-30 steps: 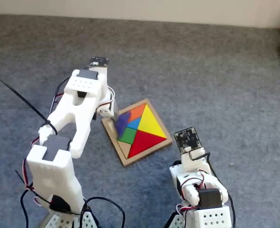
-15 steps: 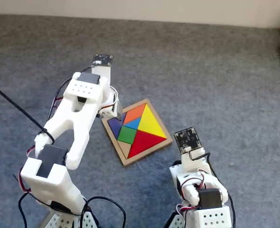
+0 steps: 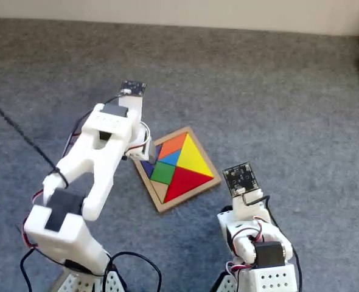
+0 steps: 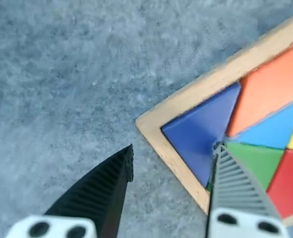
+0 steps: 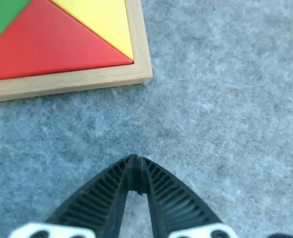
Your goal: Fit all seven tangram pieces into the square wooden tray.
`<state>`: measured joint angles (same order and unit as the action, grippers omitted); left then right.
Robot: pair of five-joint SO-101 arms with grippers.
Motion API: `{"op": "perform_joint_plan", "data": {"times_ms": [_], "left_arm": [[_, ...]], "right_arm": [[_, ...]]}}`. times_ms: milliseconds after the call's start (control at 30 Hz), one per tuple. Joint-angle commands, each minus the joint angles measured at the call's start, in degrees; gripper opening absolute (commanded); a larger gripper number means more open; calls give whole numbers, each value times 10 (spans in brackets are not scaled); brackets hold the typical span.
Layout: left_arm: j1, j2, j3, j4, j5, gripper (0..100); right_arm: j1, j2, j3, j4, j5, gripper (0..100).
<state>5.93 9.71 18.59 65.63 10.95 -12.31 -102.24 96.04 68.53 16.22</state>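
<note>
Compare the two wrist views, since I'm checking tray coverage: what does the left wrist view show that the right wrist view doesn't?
The left wrist view adds the dark blue triangular piece, orange piece, light blue piece and the open left gripper. The right wrist view adds the shut right gripper. Both share grey carpet, the square wooden tray, green piece, red piece and yellow piece.

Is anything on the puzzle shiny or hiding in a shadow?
High view: soft, even light, no glare on the tray. Left wrist view: the blue piece looks paler on one side, a soft sheen rather than hard glare. Right wrist view: a thin shadow runs on the carpet along the tray's rim.
</note>
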Motion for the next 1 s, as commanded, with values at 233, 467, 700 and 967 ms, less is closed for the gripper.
{"op": "perform_joint_plan", "data": {"times_ms": [233, 467, 700, 967], "left_arm": [[-37, -257, 198, -152, -4, 190], [-54, -350, 269, -166, -12, 3], [-54, -441, 333, -180, -27, 5], [-55, -582, 451, -286, -28, 5]], "right_arm": [[4, 6, 80, 4, -1, 5], [4, 6, 80, 4, -1, 5], [4, 6, 80, 4, -1, 5], [4, 6, 80, 4, -1, 5]]}}
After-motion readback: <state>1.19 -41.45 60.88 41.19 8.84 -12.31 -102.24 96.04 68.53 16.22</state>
